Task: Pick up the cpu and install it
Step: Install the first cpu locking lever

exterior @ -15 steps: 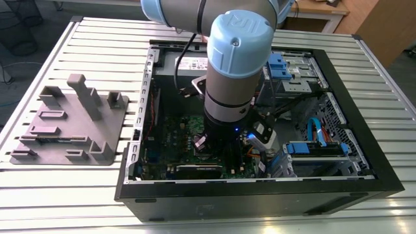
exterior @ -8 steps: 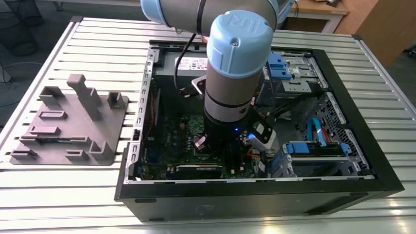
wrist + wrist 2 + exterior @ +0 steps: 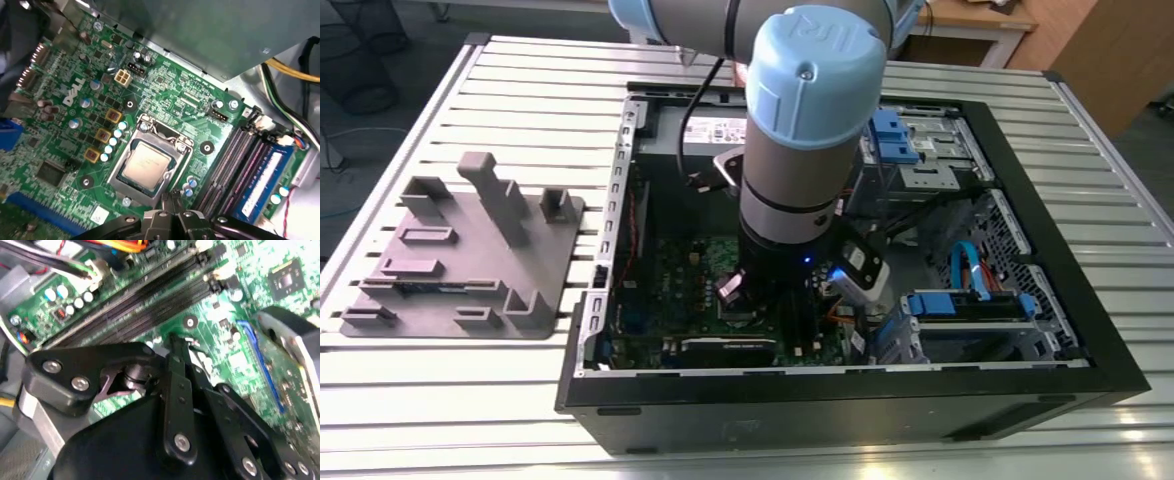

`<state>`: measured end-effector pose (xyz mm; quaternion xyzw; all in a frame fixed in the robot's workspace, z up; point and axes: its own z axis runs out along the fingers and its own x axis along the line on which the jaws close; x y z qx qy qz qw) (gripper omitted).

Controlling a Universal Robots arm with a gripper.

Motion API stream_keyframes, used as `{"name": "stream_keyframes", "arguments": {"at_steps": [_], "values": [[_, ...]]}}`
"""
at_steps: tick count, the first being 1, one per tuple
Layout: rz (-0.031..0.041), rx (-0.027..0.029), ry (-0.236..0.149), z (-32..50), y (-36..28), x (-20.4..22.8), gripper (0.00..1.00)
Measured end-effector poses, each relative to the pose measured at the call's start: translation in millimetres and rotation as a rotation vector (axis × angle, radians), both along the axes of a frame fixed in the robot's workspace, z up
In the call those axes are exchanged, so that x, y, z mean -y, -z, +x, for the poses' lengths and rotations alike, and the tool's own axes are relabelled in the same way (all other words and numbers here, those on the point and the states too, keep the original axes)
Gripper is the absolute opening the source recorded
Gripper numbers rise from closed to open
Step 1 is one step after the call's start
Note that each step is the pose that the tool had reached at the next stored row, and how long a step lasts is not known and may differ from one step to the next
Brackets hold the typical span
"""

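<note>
Table (image 3: 454,400) of pale slats carries an open black case (image 3: 1067,360) and, on the exterior view's left, a grey tray (image 3: 467,250) with upright posts. Inside the case lies a green board (image 3: 170,100). The arm (image 3: 801,130) reaches straight down into the case, over the board. In the first wrist view the cpu (image 3: 145,163) sits flat in its socket frame (image 3: 150,137), silvery top up, with dark memory slots (image 3: 232,165) beside it. The hand (image 3: 171,206) hangs just above the board next to the frame's corner, its black fingers (image 3: 161,219) drawn together with nothing between them. The second wrist view shows the hand's linkage (image 3: 175,405) over the slots.
</note>
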<state>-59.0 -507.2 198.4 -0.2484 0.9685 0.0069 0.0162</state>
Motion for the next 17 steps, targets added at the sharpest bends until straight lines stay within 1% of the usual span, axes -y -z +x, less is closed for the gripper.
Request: {"name": "stream_keyframes", "arguments": {"at_steps": [6,7,8,9,13,17], "values": [[-0.0005,-0.0001,0.0,0.0,-10.8,0.1,0.11],[-0.0006,-0.0001,0.0,0.0,-16.9,0.1,0.11],[-0.0005,-0.0001,0.0,0.0,-19.4,0.0,0.11],[-0.0006,-0.0002,0.0,0.0,-20.4,0.1,0.11],[-0.0005,0.0,0.0,-2.4,-19.8,0.0,0.11],[-0.0004,0.0,0.001,-3.0,-19.6,-0.2,0.11]]}}
